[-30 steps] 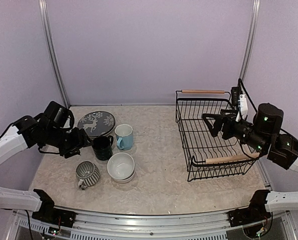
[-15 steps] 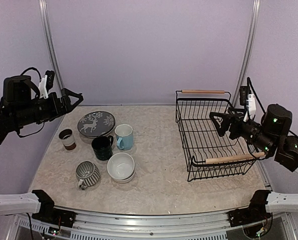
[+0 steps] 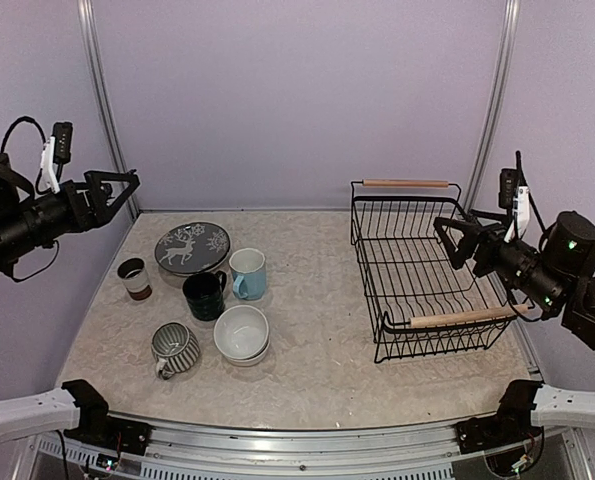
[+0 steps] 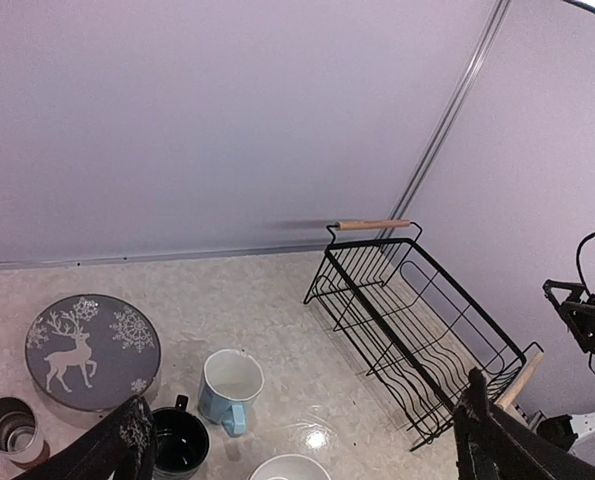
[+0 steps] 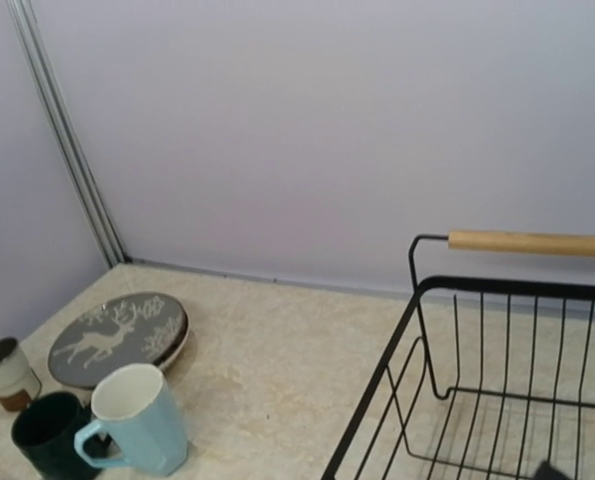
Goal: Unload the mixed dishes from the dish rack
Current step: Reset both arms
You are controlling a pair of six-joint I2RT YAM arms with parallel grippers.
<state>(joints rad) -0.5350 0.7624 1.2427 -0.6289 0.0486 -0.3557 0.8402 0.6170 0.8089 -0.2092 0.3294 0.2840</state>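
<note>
The dish rack (image 3: 457, 318) sat on the R side of the table (image 3: 317, 385). The R gripper (image 3: 449, 242) hung over the rack's R edge w/ its fingers spread wide, holding nothing. The L gripper (image 3: 127, 192) was up high, far to the L of the rack, fingers spread wide too, nothing in it. The dishes all stood on the table, well apart from the rack on its L side. Closest to the rack: light blue mug (image 3: 247, 273) & stacked white bowls (image 3: 242, 333). A bit farther: dark green mug (image 3: 205, 295), deer plate (image 3: 192, 247), striped grey mug (image 3: 175, 347). Farthest from the rack: brown-white cup (image 3: 133, 278)
</note>
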